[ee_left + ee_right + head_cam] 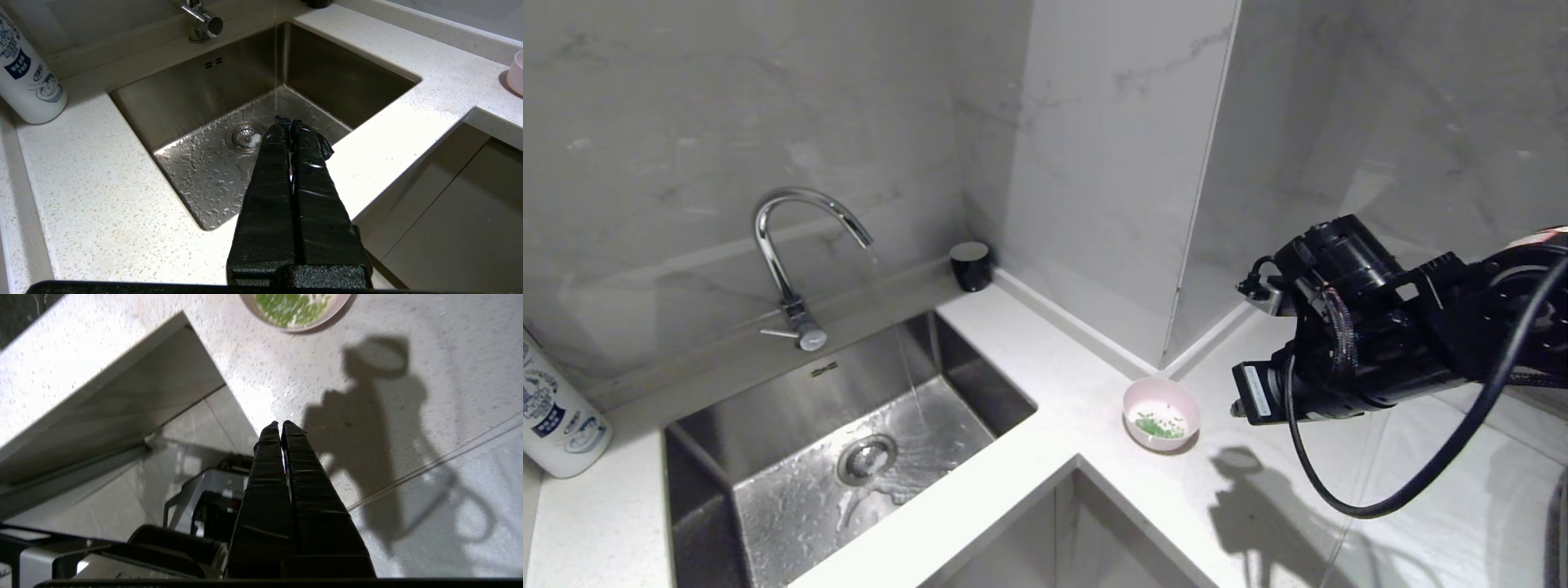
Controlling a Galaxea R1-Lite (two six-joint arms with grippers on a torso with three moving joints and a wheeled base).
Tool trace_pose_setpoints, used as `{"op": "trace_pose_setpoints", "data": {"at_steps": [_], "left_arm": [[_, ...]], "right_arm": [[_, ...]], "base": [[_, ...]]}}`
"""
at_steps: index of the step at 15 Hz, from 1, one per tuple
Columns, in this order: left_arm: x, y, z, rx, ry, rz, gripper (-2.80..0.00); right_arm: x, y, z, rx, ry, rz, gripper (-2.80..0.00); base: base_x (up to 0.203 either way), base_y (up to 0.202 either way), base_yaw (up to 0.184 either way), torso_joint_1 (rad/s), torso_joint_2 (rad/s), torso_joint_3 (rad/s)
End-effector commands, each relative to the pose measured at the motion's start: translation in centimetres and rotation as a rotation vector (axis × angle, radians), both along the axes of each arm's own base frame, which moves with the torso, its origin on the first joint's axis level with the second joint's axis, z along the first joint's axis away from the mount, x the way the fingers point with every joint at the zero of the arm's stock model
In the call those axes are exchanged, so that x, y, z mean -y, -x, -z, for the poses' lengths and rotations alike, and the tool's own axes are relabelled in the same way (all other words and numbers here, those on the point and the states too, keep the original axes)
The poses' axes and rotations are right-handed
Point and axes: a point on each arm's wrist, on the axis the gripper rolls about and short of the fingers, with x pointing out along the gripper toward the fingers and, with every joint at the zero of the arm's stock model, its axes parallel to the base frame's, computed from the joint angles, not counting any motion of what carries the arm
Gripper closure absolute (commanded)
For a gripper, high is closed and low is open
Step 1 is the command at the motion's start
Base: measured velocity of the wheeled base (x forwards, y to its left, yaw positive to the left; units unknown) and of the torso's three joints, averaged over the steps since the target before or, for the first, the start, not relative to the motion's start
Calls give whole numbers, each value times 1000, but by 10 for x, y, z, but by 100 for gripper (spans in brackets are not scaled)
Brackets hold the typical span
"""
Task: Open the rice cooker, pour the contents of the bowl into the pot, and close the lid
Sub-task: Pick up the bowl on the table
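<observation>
We are holding the right claw (281, 425) pinched shut and empty above the counter (1029, 457), and the left claw (289, 121), also shut and empty, is held in front of the sink (327, 81). The bowl (1161, 413) is sitting at ten o'clock from the right arm, apart from it. No cooker is showing, so we risk tipping the greens (1160, 425) while searching; water is running too.

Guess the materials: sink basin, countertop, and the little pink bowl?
The square sink basin looks like brushed stainless steel: grey metallic sheen with bright wet reflections. The white countertop looks like speckled engineered stone or quartz, semi-matte, with fine dark flecks; it could be a solid-surface composite. The small pale pink bowl, white inside, looks like glazed ceramic or smooth plastic; I cannot tell which.
</observation>
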Motion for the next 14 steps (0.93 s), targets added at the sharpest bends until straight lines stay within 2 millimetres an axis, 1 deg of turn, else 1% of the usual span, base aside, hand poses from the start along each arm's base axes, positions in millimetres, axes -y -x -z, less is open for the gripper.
{"op": "trace_pose_setpoints", "data": {"at_steps": [1,2,3,5,6,9,12,14], "left_arm": [[0,0,0,2,0,0,0],[0,0,0,3,1,-1,0],[0,0,0,3,3,-1,0],[0,0,0,3,4,-1,0],[0,0,0,4,5,0,0],[0,0,0,3,6,-2,0],[0,0,0,3,8,0,0],[0,0,0,4,12,-3,0]], "right_arm": [[7,12,-7,24,-7,12,0],[8,14,-8,25,-6,12,0],[10,19,-13,43,-13,14,0],[20,37,-32,116,-26,32,0],[27,51,-41,169,-8,61,0],[51,90,-55,360,107,184,0],[78,141,-75,568,173,204,0],[97,173,-84,681,237,260,0]], "base": [[0,0,0,0,0,0],[0,0,0,0,0,0],[0,0,0,0,0,0],[0,0,0,0,0,0],[0,0,0,0,0,0],[0,0,0,0,0,0],[0,0,0,0,0,0],[0,0,0,0,0,0]]}}
